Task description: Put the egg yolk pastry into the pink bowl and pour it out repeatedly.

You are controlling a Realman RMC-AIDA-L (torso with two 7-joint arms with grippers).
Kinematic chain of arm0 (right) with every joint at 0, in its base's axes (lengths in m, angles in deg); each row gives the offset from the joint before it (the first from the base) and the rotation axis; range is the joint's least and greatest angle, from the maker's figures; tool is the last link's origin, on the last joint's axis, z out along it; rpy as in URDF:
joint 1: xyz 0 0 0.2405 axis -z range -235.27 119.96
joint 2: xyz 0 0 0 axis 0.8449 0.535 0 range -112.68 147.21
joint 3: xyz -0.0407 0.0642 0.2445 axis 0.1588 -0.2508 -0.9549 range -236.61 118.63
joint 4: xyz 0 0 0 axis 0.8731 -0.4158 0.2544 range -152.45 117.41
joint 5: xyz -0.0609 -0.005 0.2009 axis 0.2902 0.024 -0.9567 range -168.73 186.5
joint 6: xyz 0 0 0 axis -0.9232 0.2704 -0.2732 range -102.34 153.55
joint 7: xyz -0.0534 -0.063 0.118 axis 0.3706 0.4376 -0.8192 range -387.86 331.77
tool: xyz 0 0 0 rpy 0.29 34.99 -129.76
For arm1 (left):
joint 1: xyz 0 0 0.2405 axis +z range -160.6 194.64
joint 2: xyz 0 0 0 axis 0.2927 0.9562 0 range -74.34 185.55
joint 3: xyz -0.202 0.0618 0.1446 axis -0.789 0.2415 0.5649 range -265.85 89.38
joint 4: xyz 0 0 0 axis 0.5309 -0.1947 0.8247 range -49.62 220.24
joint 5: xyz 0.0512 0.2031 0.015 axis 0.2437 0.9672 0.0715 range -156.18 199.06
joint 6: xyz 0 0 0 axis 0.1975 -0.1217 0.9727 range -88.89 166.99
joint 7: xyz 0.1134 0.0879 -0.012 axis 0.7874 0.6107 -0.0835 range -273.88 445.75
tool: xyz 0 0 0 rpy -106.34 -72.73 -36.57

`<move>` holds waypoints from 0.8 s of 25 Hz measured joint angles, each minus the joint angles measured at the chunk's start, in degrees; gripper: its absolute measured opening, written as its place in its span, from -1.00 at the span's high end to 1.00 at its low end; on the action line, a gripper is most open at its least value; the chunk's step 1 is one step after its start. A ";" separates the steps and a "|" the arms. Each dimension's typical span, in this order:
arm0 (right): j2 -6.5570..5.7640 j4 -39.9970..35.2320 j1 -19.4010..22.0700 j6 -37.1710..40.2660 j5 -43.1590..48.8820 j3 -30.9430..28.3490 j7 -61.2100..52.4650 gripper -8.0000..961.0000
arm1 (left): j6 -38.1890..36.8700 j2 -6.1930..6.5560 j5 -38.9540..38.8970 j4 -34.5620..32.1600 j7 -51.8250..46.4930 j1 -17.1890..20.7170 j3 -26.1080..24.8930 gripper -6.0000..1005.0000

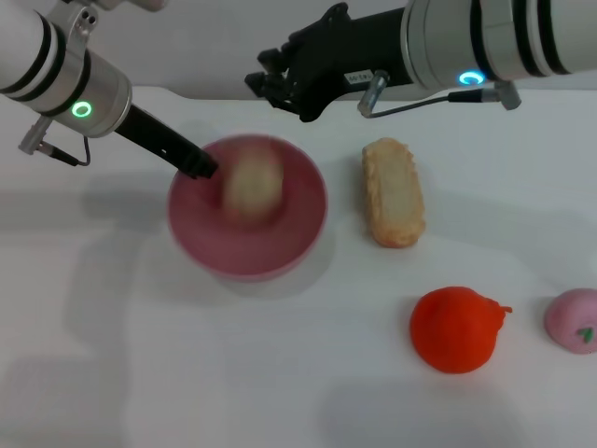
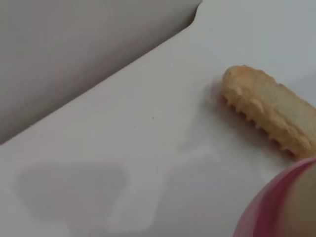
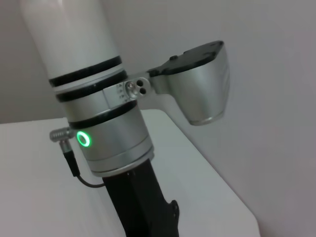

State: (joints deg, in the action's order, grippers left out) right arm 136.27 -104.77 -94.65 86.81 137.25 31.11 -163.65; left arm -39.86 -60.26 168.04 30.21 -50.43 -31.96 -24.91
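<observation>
The pink bowl (image 1: 247, 210) sits left of the table's centre and looks smeared by motion. Inside it lies the egg yolk pastry (image 1: 253, 189), a pale beige lump, also smeared. My left gripper (image 1: 199, 166) reaches in from the upper left and is shut on the bowl's far-left rim. The left wrist view shows a slice of the pink rim (image 2: 270, 207) with something beige just inside it. My right gripper (image 1: 266, 82) is nearly shut and holds nothing, above the table behind the bowl.
A long crusty bread (image 1: 393, 191) (image 2: 269, 111) lies right of the bowl. A red-orange fruit (image 1: 455, 329) and a small pink fruit (image 1: 575, 320) sit at the front right. The right wrist view shows only my left arm (image 3: 111, 143) over the white table.
</observation>
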 joint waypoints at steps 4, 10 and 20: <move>-0.03 -1.14 1.60 -0.98 -1.02 -0.98 0.18 0.63 | 0.89 0.00 0.01 0.21 0.34 -0.02 0.00 0.90; 0.08 -0.84 5.62 -6.89 -1.77 -3.58 0.64 0.13 | 8.62 -0.74 -0.37 -0.50 3.05 1.46 -0.06 0.90; -0.24 11.12 18.30 -22.52 -40.39 -12.73 22.45 -0.18 | 43.34 -2.29 -15.43 -3.42 14.30 10.45 20.55 0.90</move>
State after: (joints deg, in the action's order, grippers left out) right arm 136.03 -93.64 -76.34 64.28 96.86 18.38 -141.20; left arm 3.49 -62.54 152.61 26.79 -36.13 -21.51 -4.36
